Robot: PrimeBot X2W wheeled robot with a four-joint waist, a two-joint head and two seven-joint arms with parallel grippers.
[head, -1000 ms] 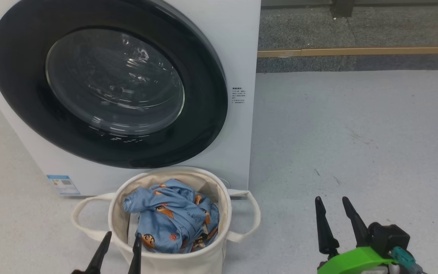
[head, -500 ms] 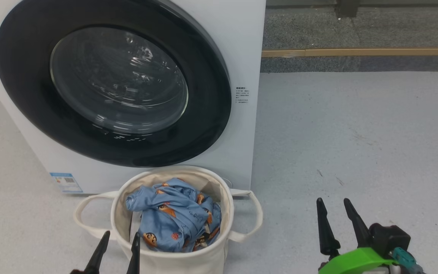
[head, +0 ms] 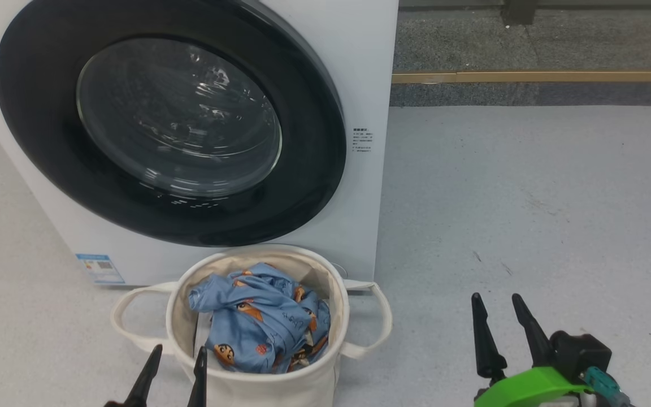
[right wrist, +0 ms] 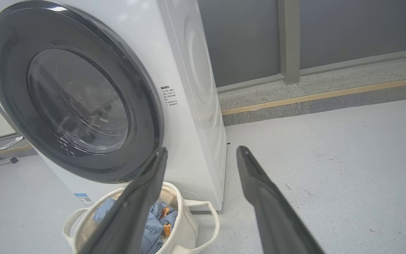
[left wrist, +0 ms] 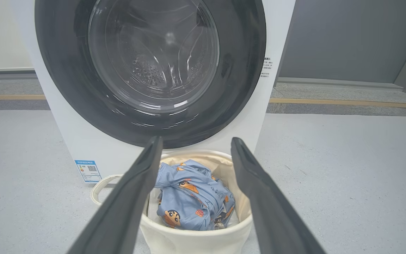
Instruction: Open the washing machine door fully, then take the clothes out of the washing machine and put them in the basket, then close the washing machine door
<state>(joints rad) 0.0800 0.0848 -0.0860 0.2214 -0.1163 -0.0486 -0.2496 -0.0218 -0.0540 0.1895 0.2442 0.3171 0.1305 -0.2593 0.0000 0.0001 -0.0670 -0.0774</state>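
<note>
White washer (head: pixel 362 56) stands at left, its door (head: pixel 31 113) shut flush against the front. The left hand (head: pixel 179 350), fingers apart and empty, hovers at the near rim of the basket (head: pixel 263 390). The basket sits on the floor (head: pixel 529 198) just before the washer, below the door. Blue clothes (head: pixel 257 322) lie bunched inside the basket. The right hand (head: pixel 495 297), fingers apart and empty, hangs above the floor well to the right.

The washing machine door (head: pixel 314 169) is shut flush; floor (head: pixel 529 198) right of the basket (head: pixel 269 390) lies free.
</note>
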